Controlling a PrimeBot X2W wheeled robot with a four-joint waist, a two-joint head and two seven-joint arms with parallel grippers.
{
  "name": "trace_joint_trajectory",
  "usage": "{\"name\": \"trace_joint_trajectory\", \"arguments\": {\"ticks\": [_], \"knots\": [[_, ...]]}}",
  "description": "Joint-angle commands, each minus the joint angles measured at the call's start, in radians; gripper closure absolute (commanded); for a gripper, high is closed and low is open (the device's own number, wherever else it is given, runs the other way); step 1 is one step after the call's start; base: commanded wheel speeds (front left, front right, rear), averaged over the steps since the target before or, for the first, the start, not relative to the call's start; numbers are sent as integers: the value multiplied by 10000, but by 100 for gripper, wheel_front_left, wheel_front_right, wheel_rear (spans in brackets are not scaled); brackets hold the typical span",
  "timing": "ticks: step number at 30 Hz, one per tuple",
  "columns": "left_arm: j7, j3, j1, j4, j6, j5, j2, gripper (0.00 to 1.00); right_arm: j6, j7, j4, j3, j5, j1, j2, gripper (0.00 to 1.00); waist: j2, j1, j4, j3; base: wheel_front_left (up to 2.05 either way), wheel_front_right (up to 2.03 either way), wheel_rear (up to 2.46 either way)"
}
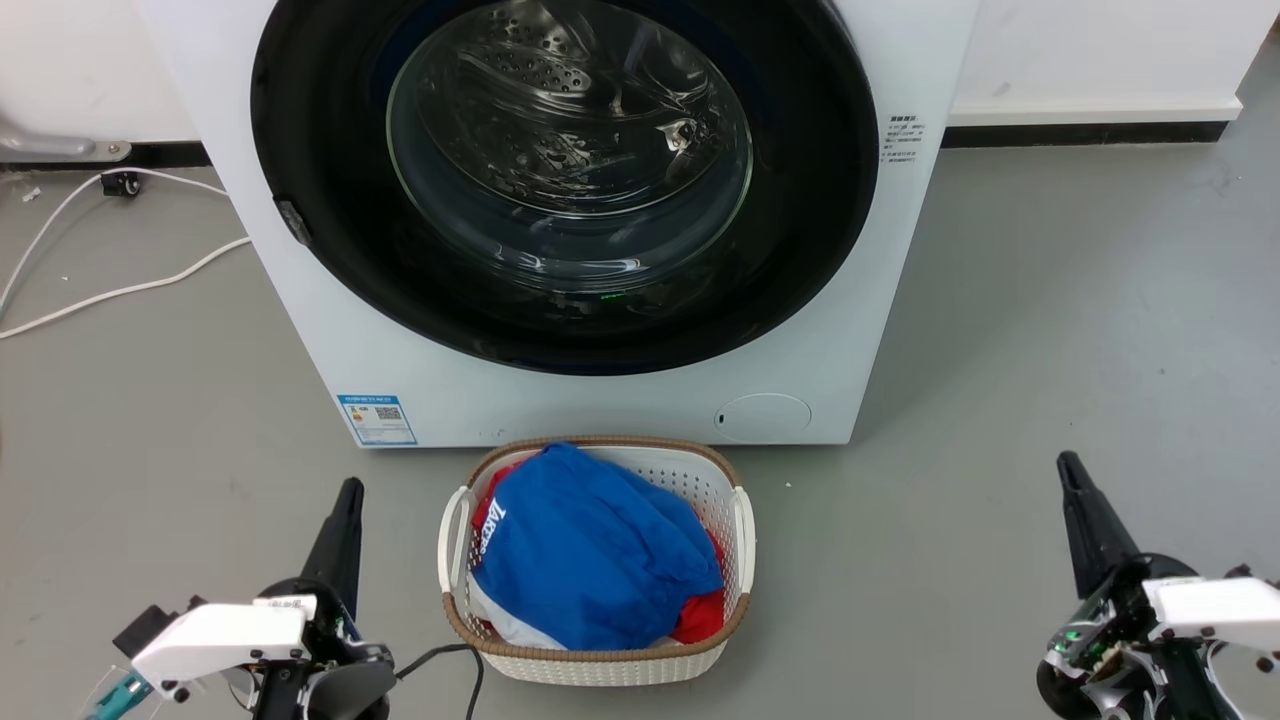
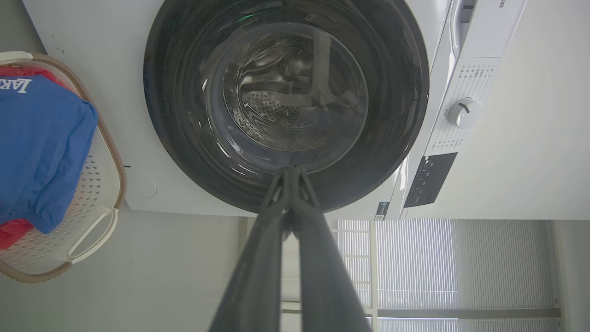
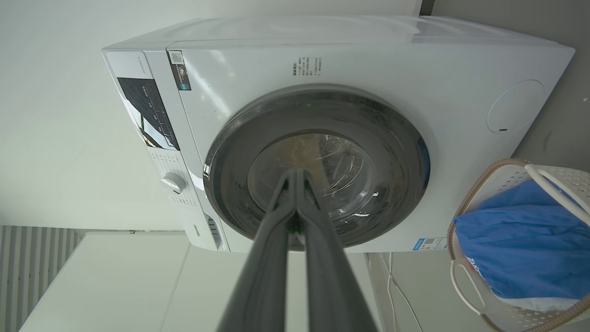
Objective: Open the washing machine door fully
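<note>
The washing machine door (image 1: 565, 170) is a large glossy black round with a clear glass bowl at its centre, and it lies flat against the white machine front (image 1: 600, 405). The steel drum shows through the glass. A small grey catch (image 1: 292, 222) sits on the door's left rim. My left gripper (image 1: 350, 490) is low at the left, shut and empty, well short of the machine. My right gripper (image 1: 1068, 462) is low at the right, also shut and empty. In the left wrist view the door (image 2: 286, 97) lies beyond the left gripper (image 2: 290, 169). The right wrist view has the door (image 3: 368, 152) beyond the right gripper (image 3: 295, 171).
A white laundry basket (image 1: 742, 520) with blue and red clothes (image 1: 590, 550) stands on the grey floor right in front of the machine, between my two arms. White cables (image 1: 120, 290) trail across the floor at the left. A wall runs behind the machine.
</note>
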Motion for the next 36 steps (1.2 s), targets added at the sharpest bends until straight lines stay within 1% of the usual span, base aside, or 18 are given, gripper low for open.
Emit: {"name": "trace_joint_trajectory", "arguments": {"ticks": [1,2,3,11,14,17,23,30,36], "knots": [[0,-1,0,0,0,0,0,100,0,-1,-1,0,0,0,0,100,-1,0,0,0,0,0,0],[-4,-17,14,37,0,-7,-2,100,0,-5,26,3,-2,21,0,100,-1,0,0,0,0,0,0],[-6,-36,68,122,6,-6,-10,0,0,-7,111,8,-2,83,6,0,-1,0,-1,0,0,0,0],[-356,-326,126,-115,6,65,-15,0,2,-380,-228,209,-198,313,14,0,-1,0,-7,-3,0,0,0],[-532,-461,150,-233,5,308,41,0,3,-543,-353,315,-510,382,-4,0,-1,0,-8,-5,0,0,0],[-692,-577,154,-336,4,746,90,0,3,-691,-440,418,-1079,436,-61,0,-1,0,-2,-6,0,0,0],[-959,-635,180,-670,2,2270,104,0,5,-957,-647,561,-2854,481,-118,0,-1,0,9,-1,0,0,0],[-1250,-915,253,-900,-1,4397,214,0,6,-1212,-866,605,-5207,573,-83,0,-1,0,18,-3,0,0,0],[-1477,-1168,270,-1102,50,6156,330,0,8,-1278,-1128,647,-6889,681,-14,0,-1,0,32,-13,0,0,0]]}}
